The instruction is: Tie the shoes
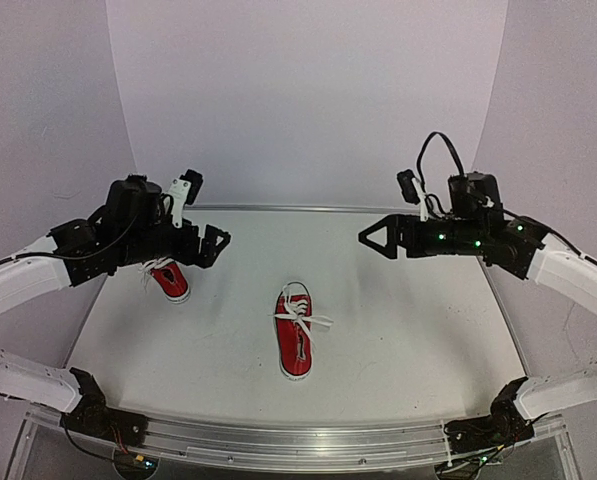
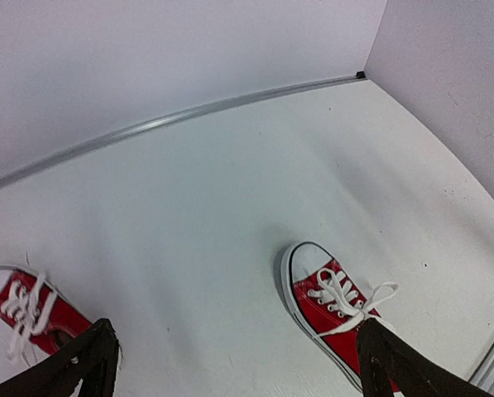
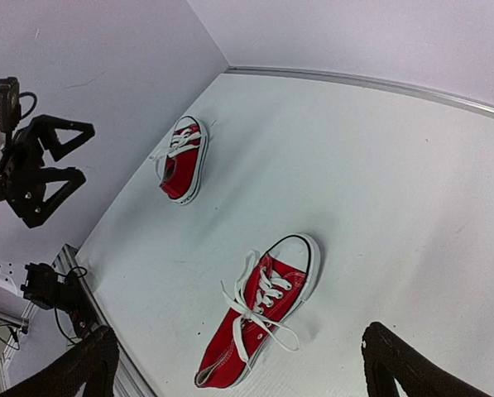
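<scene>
Two red shoes with white laces and toe caps lie on the white table. One shoe [image 1: 296, 335] lies at the centre, toe pointing away, its laces spread to both sides; it also shows in the left wrist view [image 2: 329, 302] and the right wrist view [image 3: 259, 318]. The other shoe [image 1: 171, 280] lies at the left, partly under my left arm, and also shows in both wrist views [image 2: 31, 310] [image 3: 183, 159]. My left gripper [image 1: 216, 247] [image 2: 234, 331] is open and empty, raised above the table between the shoes. My right gripper [image 1: 368, 238] [image 3: 238, 335] is open and empty, raised to the right of the centre shoe.
White walls close the table at the back and on both sides. A metal strip [image 1: 308, 209] runs along the back edge, and a metal rail [image 1: 298, 440] runs along the near edge between the arm bases.
</scene>
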Controlling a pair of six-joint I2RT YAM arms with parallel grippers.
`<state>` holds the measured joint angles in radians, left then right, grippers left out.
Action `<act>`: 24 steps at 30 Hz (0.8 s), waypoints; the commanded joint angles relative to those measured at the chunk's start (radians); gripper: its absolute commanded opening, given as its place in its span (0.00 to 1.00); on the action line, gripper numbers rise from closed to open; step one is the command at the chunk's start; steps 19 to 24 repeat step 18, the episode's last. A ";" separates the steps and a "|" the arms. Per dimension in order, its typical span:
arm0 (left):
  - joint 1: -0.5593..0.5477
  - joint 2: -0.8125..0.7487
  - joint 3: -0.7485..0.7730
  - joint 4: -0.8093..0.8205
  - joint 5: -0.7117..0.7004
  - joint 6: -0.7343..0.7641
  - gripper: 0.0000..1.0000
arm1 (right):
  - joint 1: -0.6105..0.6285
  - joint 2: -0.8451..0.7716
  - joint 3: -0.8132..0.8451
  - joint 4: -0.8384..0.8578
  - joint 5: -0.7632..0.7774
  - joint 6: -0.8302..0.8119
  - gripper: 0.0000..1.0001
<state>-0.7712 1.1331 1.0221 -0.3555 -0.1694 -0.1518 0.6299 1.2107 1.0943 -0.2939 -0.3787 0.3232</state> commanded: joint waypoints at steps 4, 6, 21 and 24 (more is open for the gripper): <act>0.001 0.094 -0.148 -0.073 0.030 -0.345 1.00 | -0.001 -0.004 -0.316 0.083 0.037 0.118 0.98; 0.000 0.089 -0.221 0.007 0.088 -0.396 1.00 | -0.001 -0.011 -0.403 0.154 0.009 0.158 0.98; -0.001 0.161 -0.242 -0.001 0.024 -0.431 1.00 | -0.001 0.111 -0.432 0.211 -0.017 0.148 0.98; -0.001 0.161 -0.242 -0.001 0.024 -0.431 1.00 | -0.001 0.111 -0.432 0.211 -0.017 0.148 0.98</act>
